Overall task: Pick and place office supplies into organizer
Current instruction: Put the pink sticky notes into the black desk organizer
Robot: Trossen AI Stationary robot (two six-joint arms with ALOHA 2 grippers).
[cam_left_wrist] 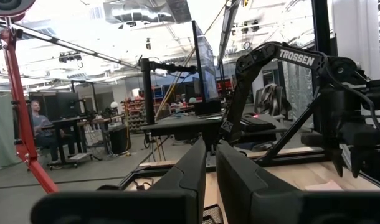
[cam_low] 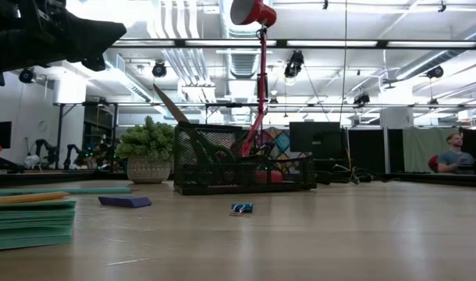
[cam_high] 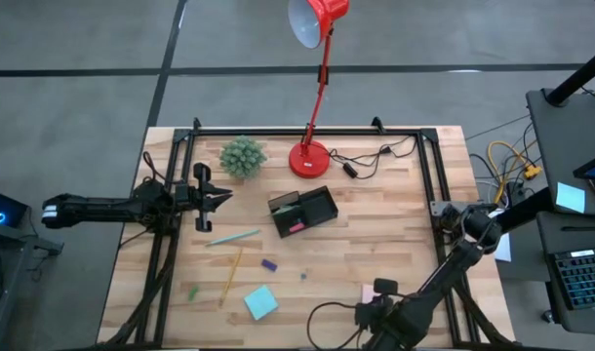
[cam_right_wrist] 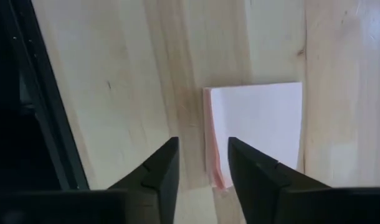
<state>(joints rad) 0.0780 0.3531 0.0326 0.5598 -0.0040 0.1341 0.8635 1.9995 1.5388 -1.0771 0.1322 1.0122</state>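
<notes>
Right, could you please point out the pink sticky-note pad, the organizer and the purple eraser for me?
pink sticky-note pad [cam_right_wrist: 258, 127]: right wrist view, top sheet's centre.
organizer [cam_high: 323, 208]: high view, right-hand wall.
purple eraser [cam_high: 269, 264]: high view, its middle.

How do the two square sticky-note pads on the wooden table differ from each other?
The blue-green square sticky-note pad lies turned at an angle, near the table's front middle; the pale pink square sticky-note pad lies further right, mostly hidden from above. The blue-green pad sits out in the open with the pencil and the purple eraser near it, while the right gripper hangs just above the pink pad's edge, fingers apart. Both lie flat on the table, outside the black mesh organizer.
</notes>
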